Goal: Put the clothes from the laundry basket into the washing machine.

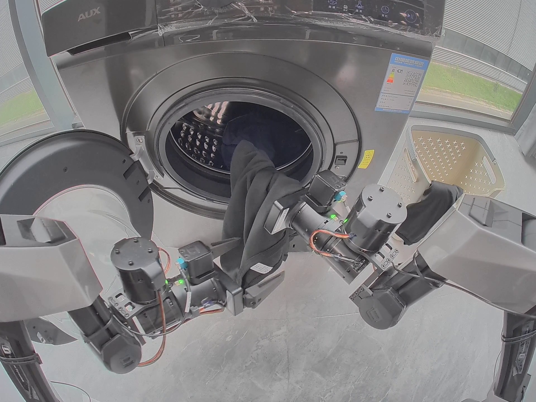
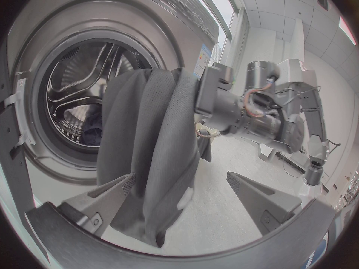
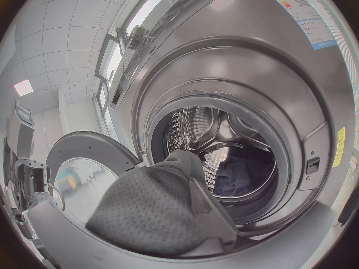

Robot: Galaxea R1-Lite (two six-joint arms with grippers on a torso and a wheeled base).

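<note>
**Loading station, near to far**

1. **Left gripper** [image 1: 261,258]: near, left of centre, low in front of the washer [image 1: 357,79]. Its fingers [image 2: 108,195] are spread wide and grip nothing. The garment's lower end hangs in the gap, touching one finger and well apart from the other.

2. **Garment** [image 1: 251,207]: dark grey, one piece, hanging in a long fold. The tail sits between my left fingers. The top rises to the drum mouth, and I cannot tell whether it is past the lip.

3. **Right gripper** [image 1: 274,213]: just right of the garment, at its middle height. It is clamped on the garment's mid-section. Cloth is bunched over the fingers, so I judge the hold from how the fold hangs off it.

4. **Door** [image 1: 67,168]: left, swung fully open.

5. **Drum** [image 3: 202,131]: far, centre. A navy cloth [image 3: 239,176] lies low inside it.

6. **Basket** [image 1: 452,163]: far right, beside the washer.

**Step in hand:** loading. I have the garment at the mouth, not yet inside.

**Next move, as I judge it:** close the left fingers on the hanging tail before the right gripper lets go. The hanging tail also has to clear the lip.
</note>
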